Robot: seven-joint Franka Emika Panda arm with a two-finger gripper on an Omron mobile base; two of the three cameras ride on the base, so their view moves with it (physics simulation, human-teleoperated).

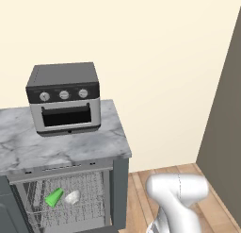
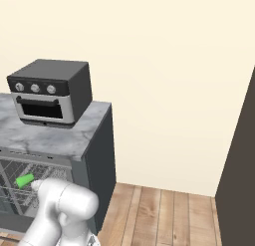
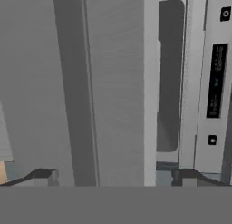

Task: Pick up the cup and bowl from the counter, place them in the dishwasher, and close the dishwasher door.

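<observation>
- The cup (image 1: 54, 197) and the bowl (image 1: 72, 197) lie side by side on the wire rack inside the dishwasher (image 1: 66, 199), under the counter (image 1: 56, 142).
- What is left, I think, is the dishwasher door (image 3: 113, 87). It looks like a flat, stiff panel, likely heavy, on a hinge.
- It will swing, not bend. A push on the flat face or the long bar handle (image 3: 74, 82) should do.
- The gripper (image 3: 115, 177) is wide apart and holds nothing. Its two tips point at the grey door panel, close up.
- The handle looks smooth, so it may slip.
- On the counter stands a toaster oven (image 1: 63, 97), right above the dishwasher.
- Beside the dishwasher there is a wood floor (image 2: 159, 215), a cream wall behind, and a dark panel at the far side.
</observation>
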